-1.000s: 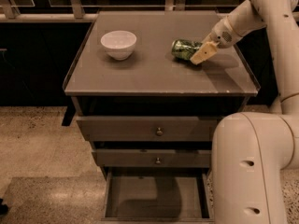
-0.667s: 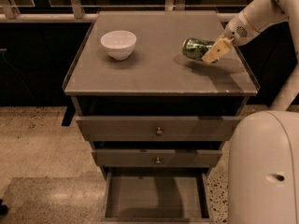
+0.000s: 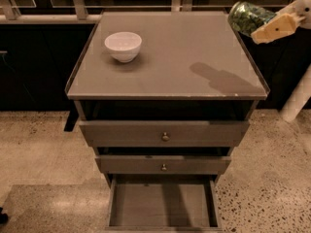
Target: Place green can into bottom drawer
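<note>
The green can [image 3: 249, 16] lies on its side in the air at the upper right, above the cabinet's far right corner. My gripper [image 3: 272, 28] is shut on the green can, its cream fingers [image 3: 274, 29] around the can's right end. The bottom drawer [image 3: 163, 205] stands pulled open at the foot of the cabinet, its flat floor bare. The gripper and can are high above and to the right of it.
A white bowl [image 3: 123, 45] sits at the far left of the cabinet top [image 3: 165, 67]. Two upper drawers with round knobs [image 3: 165, 137] are slightly ajar. A white arm section [image 3: 296, 98] stands right of the cabinet. Speckled floor surrounds it.
The gripper has lifted the green can off the cabinet top and carried it up and to the right. The white arm body that filled the lower right has left the view.
</note>
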`<state>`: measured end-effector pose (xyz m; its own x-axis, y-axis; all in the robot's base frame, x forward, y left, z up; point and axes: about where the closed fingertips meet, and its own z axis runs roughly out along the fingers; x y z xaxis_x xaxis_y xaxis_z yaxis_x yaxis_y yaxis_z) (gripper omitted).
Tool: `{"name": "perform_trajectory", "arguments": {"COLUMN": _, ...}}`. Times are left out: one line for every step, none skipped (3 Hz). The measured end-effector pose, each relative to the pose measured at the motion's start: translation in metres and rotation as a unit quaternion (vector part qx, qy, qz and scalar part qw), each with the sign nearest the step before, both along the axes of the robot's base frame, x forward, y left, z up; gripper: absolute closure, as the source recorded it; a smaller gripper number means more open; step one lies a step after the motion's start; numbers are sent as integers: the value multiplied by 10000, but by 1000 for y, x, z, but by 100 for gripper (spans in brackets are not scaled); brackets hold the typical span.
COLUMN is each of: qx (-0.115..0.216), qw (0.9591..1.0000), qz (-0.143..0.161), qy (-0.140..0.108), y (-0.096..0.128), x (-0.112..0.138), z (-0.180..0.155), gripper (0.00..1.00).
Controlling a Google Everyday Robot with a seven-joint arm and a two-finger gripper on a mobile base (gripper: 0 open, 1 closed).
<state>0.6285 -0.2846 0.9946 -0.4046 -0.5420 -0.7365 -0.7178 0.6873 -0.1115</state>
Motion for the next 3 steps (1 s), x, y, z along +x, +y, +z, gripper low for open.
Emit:
{"name": "perform_trajectory", "arguments": {"qx": 49, "qw": 9990, "qz": -197, "qy": -395, "y": -3, "x": -27, "z": 32, "gripper": 100}}
{"name": "perform_trajectory", "arguments": {"qx": 50, "qw": 9990, "qz": -197, "qy": -395, "y": -3, "x": -27, "z": 32, "gripper": 100}}
{"name": "perform_trajectory", "arguments": {"qx": 128, "qw": 9994, "qz": -158, "qy": -285, "y": 5, "x": -43, "z": 18, "gripper": 100}}
